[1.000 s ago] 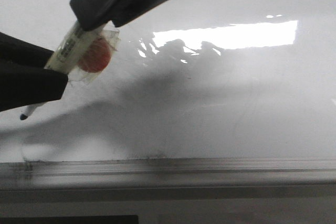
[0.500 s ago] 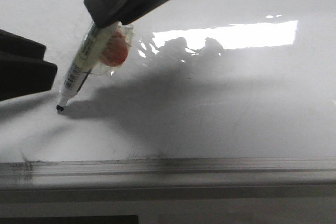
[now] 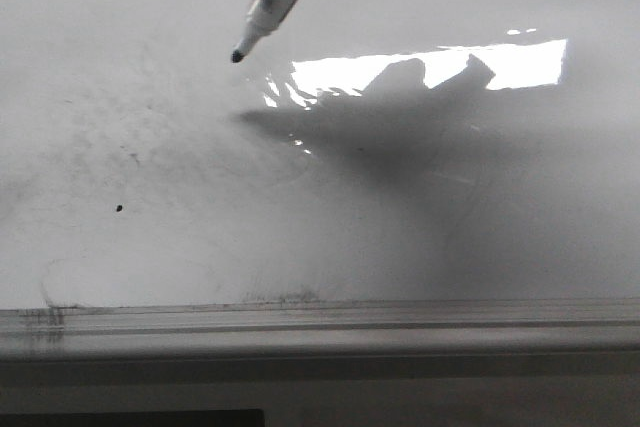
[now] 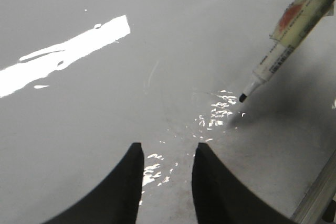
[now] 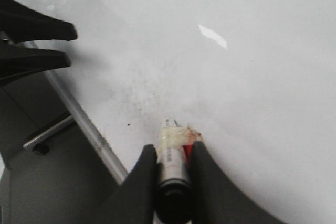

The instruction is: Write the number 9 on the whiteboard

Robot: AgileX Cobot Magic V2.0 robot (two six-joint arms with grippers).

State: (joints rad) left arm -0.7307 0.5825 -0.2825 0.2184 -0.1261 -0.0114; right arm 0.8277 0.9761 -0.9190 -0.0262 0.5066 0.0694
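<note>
Glossy white whiteboard (image 3: 420, 237), hard and slick, serving as worktop; no number 9 drawn, only a small black dot (image 3: 119, 209) toward the near left edge. Light, stiff marker (image 3: 272, 2) clamped near its rear end in right tool (image 5: 173, 167), tip lifted clear; probably needs gentle pressure. Left tool (image 4: 167, 153) narrowly parted, empty.
</note>
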